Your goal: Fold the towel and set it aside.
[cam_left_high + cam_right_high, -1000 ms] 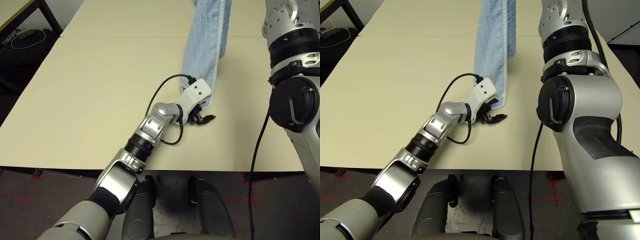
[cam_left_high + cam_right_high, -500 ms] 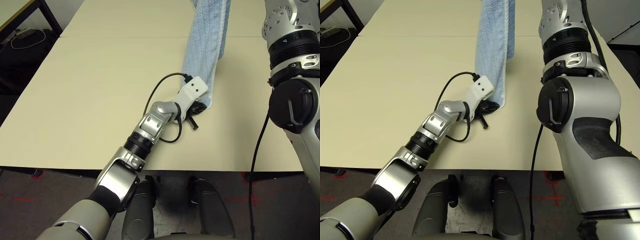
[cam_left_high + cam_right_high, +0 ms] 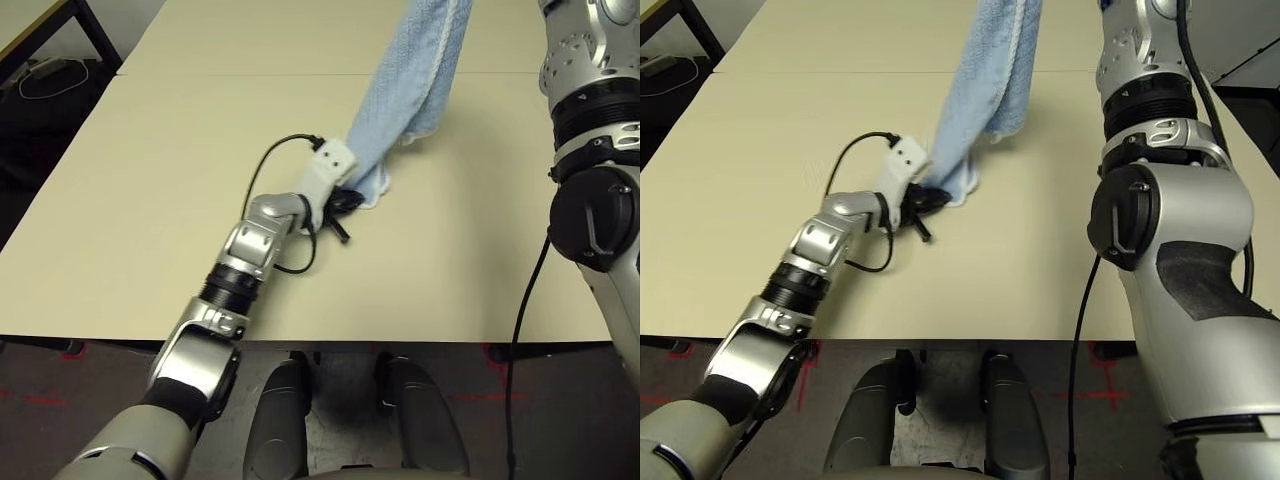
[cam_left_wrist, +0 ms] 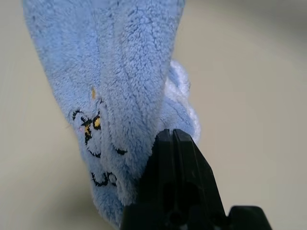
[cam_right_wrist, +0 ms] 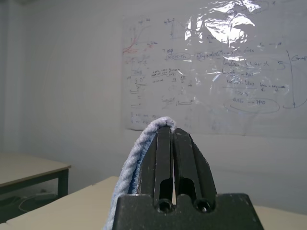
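Beige table [image 3: 150, 200]; dark speckled floor [image 3: 60, 390]; whiteboard [image 5: 211, 72] on white wall [image 5: 57, 72].

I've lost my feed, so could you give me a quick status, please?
Left gripper shut on towel's lower corner, by the table. Right gripper shut on its top, held high. Nothing in the way.

the light-blue terry towel [image 3: 415, 85] hangs stretched slantwise, its lower corner over the table.

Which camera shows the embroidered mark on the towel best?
The left wrist view: the dark and yellow embroidered mark sits close up on the towel, beside the shut left gripper. The eye views show the towel hanging, the mark not discernible; the right wrist view shows just an edge.
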